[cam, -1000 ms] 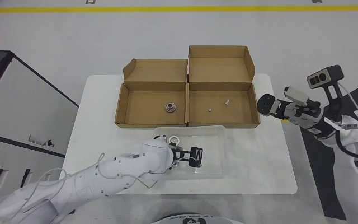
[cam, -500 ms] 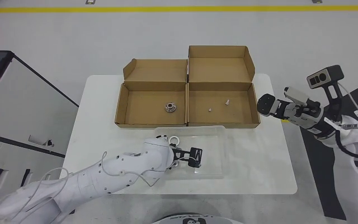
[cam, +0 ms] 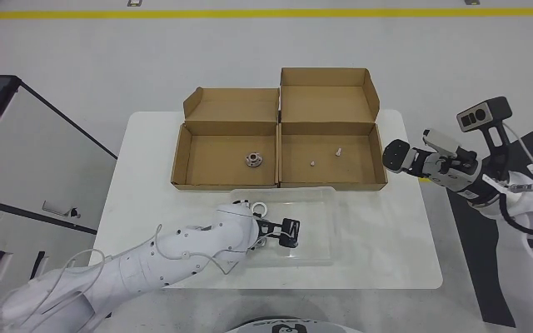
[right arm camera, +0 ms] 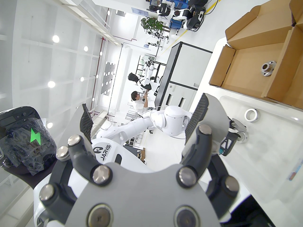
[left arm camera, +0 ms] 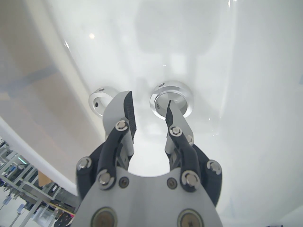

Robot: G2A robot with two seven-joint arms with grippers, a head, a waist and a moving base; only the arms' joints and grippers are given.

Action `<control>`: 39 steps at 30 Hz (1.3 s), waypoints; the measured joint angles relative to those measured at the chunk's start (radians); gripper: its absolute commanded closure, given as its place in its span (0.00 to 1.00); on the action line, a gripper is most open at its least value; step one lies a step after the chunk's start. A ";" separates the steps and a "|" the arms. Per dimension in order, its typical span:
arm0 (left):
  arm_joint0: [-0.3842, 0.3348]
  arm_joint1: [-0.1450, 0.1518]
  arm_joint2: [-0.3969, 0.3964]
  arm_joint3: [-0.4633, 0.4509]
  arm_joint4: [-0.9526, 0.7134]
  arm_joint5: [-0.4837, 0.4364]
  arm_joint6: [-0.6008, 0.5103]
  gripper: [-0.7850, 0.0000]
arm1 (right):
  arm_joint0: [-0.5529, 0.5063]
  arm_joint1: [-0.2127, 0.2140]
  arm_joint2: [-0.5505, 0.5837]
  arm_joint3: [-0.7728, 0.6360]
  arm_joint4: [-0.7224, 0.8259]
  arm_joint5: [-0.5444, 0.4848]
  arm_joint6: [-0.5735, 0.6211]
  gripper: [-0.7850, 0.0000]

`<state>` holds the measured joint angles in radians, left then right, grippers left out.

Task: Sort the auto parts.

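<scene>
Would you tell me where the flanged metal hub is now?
In the top view, the flanged metal hub lies inside the left cardboard box, toward its wall beside the right box.

You work under bright, even overhead light. In the right wrist view, round ceiling lamps (right arm camera: 55, 38) burn out to white discs, and straight lines bow toward the edges. In the left wrist view, expect small specular spots on the clear tray (left arm camera: 71, 55) wall and a hard glint on the metal ring (left arm camera: 175, 86). In the top view, the table (cam: 150, 166) reads near-white; the cardboard boxes (cam: 216, 162) hold only thin, soft shadows along their inner walls.
</scene>
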<state>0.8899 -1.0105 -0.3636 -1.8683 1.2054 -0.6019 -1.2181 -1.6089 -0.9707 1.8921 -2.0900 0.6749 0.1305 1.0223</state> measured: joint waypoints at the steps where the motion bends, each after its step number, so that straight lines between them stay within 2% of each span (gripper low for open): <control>1: -0.001 -0.001 0.001 0.002 0.000 0.000 0.000 0.61 | 0.000 0.000 0.000 0.000 0.000 0.000 0.000 0.00; 4: -0.003 -0.003 0.003 0.006 -0.002 -0.002 0.002 0.62 | 0.000 0.000 0.000 0.000 0.000 0.000 0.000 0.00; 8: -0.006 -0.005 0.005 0.011 -0.006 -0.004 0.004 0.71 | 0.000 0.000 0.000 0.000 0.000 0.000 0.000 0.00; 12: -0.009 -0.008 0.007 0.017 -0.009 -0.005 0.005 0.76 | 0.000 0.000 0.000 0.000 0.000 0.000 0.000 0.00; 25: -0.019 -0.013 0.019 0.040 -0.017 -0.008 0.008 0.81 | 0.000 0.000 0.000 0.000 0.000 0.000 0.000 0.00; 39: -0.022 -0.017 0.022 0.048 -0.018 -0.011 0.011 0.79 | 0.000 0.000 0.000 0.000 0.000 0.000 0.000 0.00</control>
<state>0.8682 -1.0274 -0.3411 -1.8206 1.1878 -0.6125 -1.2076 -1.6089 -0.9707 1.8921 -2.0900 0.6749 0.1305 1.0223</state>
